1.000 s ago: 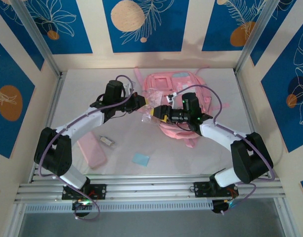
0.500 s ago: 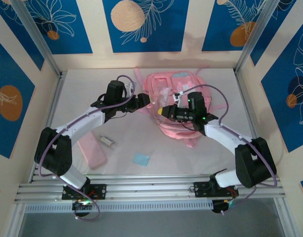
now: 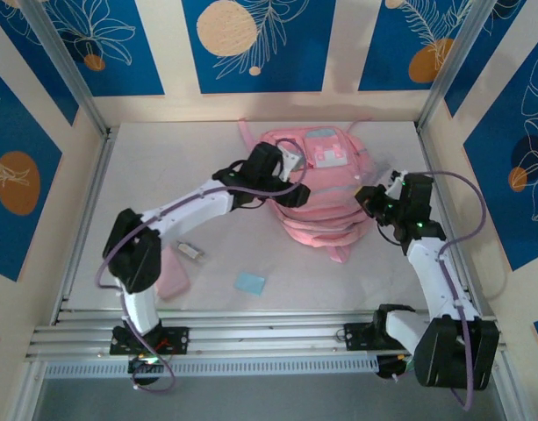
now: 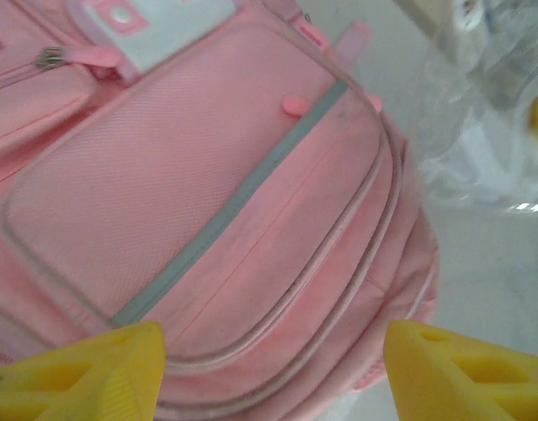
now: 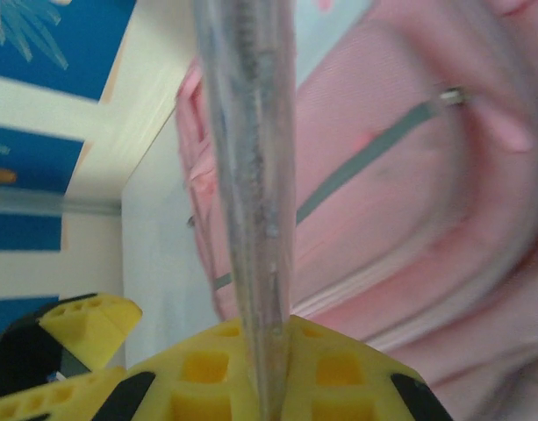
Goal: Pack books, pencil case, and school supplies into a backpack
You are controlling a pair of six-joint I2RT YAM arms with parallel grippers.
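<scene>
Your top camera looks down from above and behind the arm bases (image 3: 150, 338), which sit at the frame's bottom edge, and takes in the pale table (image 3: 163, 149) from afar. Your left wrist camera faces close onto the large pink fabric backpack (image 4: 207, 193), with the tips of the left gripper (image 4: 269, 373) in the lower corners. Your right wrist camera peers past a very near thin clear plastic bag (image 5: 247, 175) at the same backpack front, which all three views share.

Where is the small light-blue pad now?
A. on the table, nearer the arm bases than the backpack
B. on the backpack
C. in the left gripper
A: the light-blue pad lies flat on the table, apart from the backpack, on its near side.
</scene>
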